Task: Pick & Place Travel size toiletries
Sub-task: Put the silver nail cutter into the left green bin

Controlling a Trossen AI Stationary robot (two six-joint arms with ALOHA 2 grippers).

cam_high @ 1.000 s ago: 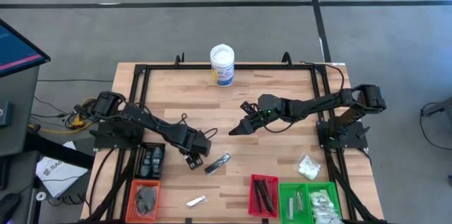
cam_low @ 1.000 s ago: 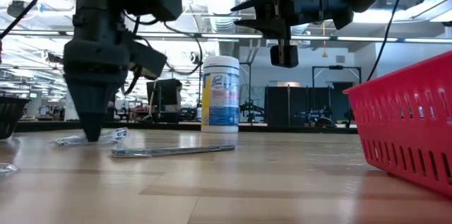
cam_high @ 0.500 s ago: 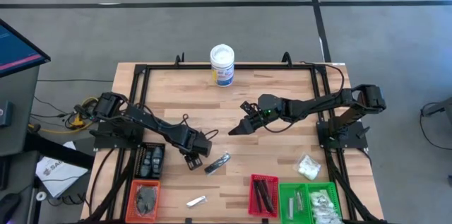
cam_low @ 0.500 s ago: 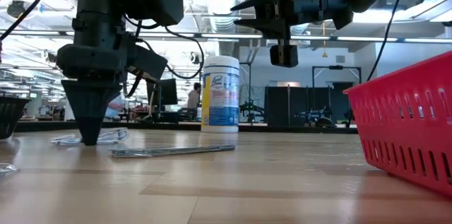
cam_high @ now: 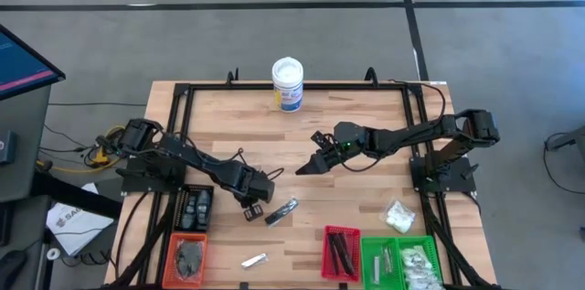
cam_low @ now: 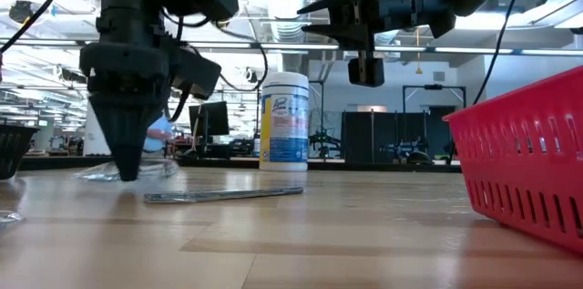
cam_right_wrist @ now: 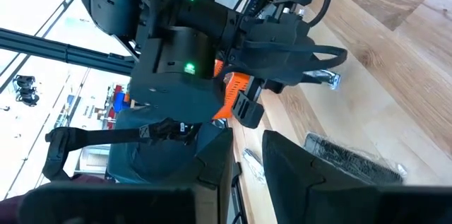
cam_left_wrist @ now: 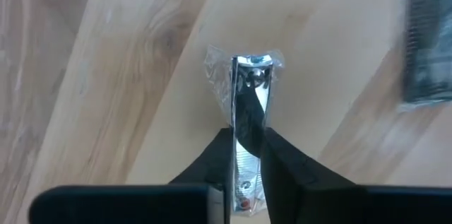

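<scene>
Silvery nail clipper, clear-wrapped, pinched by left hand (cam_left_wrist: 246, 155)

Bright, even overhead light with soft, faint shadows on the wooden counter (cam_high: 302, 157). Ceiling lights (cam_low: 510, 49) glare in the low view. Close foreground blurs in both wrist views.

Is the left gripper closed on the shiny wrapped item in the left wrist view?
Yes, the left gripper has its jaws pinched on either side of the silvery item in clear wrapping, above the wooden table.
</scene>
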